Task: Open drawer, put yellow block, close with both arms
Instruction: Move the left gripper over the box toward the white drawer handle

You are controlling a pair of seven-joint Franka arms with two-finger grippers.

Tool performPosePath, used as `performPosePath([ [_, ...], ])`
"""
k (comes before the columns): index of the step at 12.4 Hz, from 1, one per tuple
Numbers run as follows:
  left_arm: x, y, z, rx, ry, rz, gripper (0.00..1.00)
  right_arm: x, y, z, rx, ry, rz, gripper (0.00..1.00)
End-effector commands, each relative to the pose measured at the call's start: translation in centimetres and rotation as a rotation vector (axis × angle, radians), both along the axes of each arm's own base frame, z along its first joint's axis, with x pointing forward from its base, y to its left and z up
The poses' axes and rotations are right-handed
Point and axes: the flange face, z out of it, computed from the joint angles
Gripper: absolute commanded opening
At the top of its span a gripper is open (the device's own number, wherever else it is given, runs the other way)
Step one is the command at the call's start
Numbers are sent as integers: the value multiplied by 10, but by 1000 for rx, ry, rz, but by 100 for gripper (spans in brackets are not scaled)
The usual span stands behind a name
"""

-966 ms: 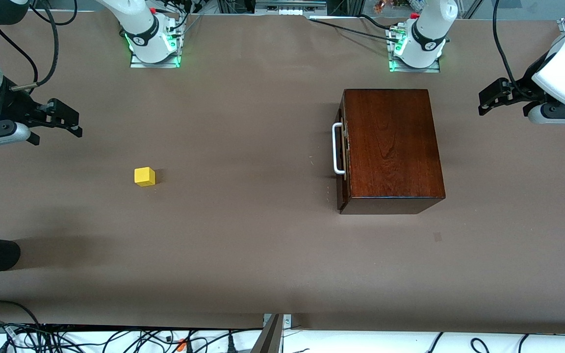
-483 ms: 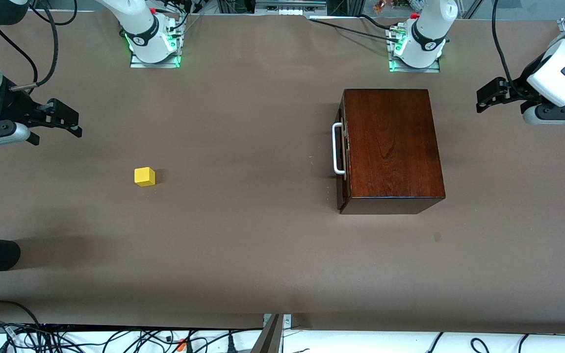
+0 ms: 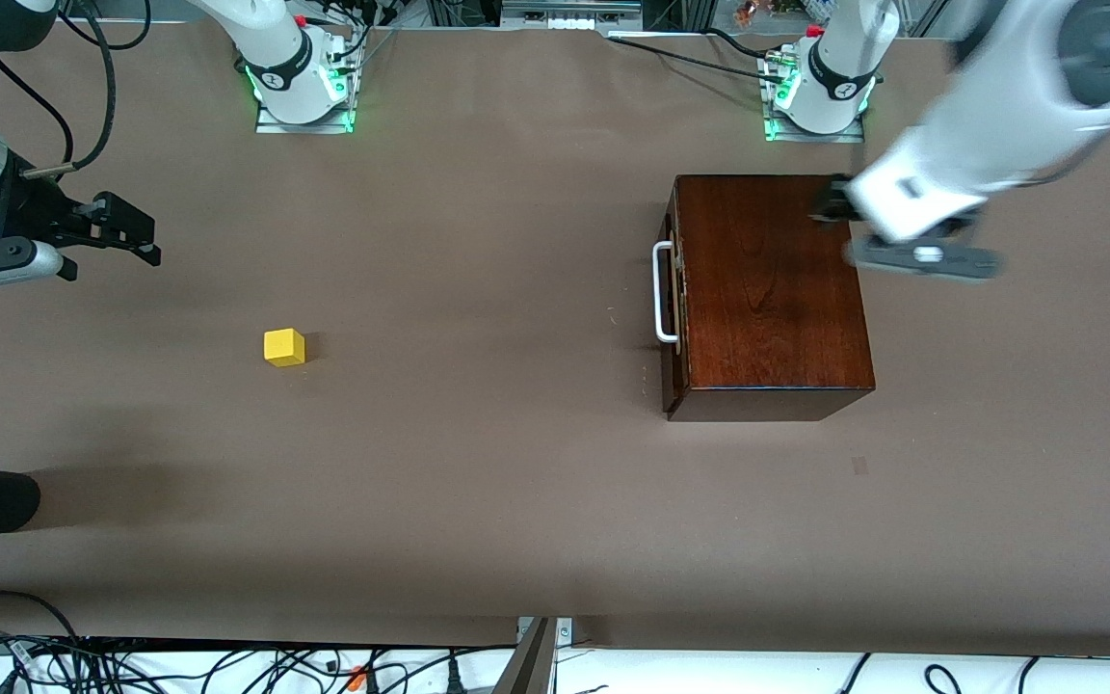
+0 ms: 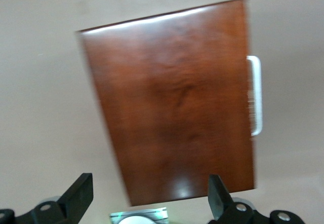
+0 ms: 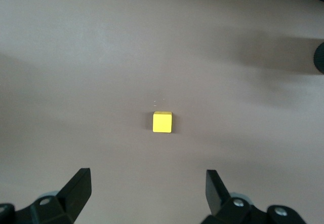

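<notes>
While both the left gripper (image 4: 147, 201) and right gripper (image 5: 147, 196) gape empty, the glossy mahogany drawer (image 3: 675, 289) sits shut.

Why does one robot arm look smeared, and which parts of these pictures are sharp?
Front view: the left arm is motion-blurred over the wooden box; the yellow block is crisp. Left wrist view: the box edges smear, with glare. Right wrist view: sharp.

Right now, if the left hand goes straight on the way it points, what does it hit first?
Most likely the top of the wooden box: the open left hand hangs over its edge. Depth is unclear.
</notes>
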Motion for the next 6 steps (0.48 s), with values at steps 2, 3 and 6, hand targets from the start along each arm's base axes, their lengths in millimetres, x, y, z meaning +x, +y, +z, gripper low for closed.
performPosePath([
  [2,-2,-133,-36,12,-7,-7,100,-2,-3,2,-13,4,12,100],
  [3,-9,-170,-56,7,-24,-3,100,-2,-3,2,-13,3,12,100],
  [6,-29,-244,-108,-10,-81,93,100,-2,-4,3,-13,1,10,100],
])
